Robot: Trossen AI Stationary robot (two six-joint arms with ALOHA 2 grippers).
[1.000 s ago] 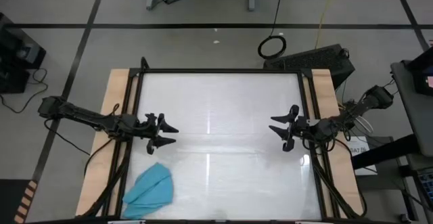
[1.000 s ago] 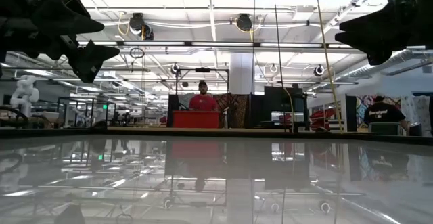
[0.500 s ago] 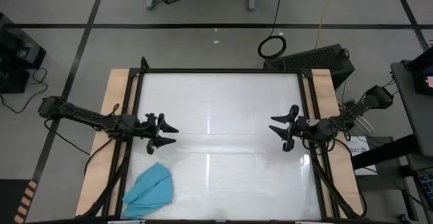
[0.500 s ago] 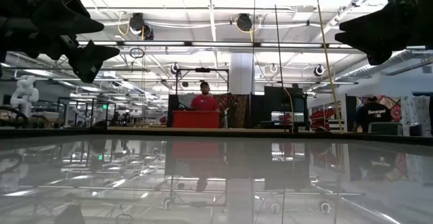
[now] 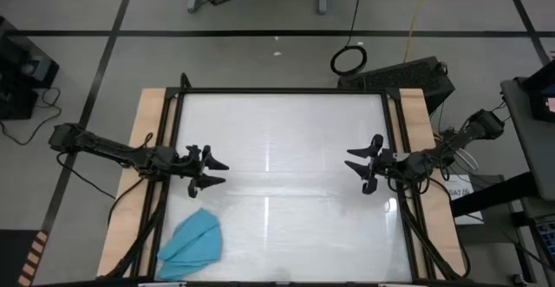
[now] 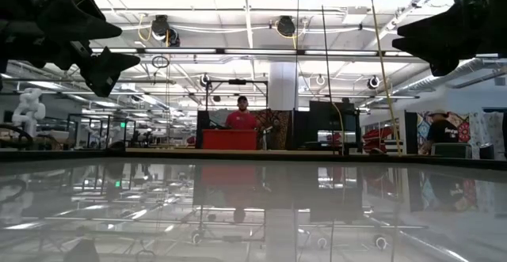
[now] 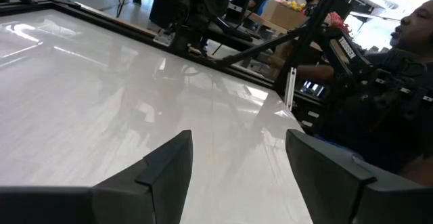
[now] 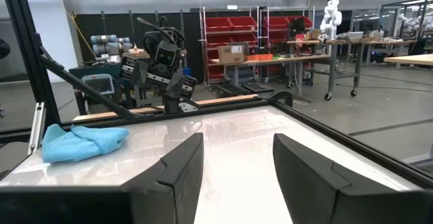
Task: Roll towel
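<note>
- Towel [image 5: 192, 241] crumpled at tabletop [image 5: 286, 131] near-left corner, unrolled, untouched.
- Left tool [image 5: 214, 172] hovering just beyond it, open, empty, presumably staged for pickup.
- Right tool [image 5: 359, 166] well apart, open, empty.

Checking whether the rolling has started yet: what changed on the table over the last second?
Nothing visibly changed. The towel lies crumpled at the table's near-left corner, untouched. The left gripper and right gripper hover open and empty over the table, as before.
</note>
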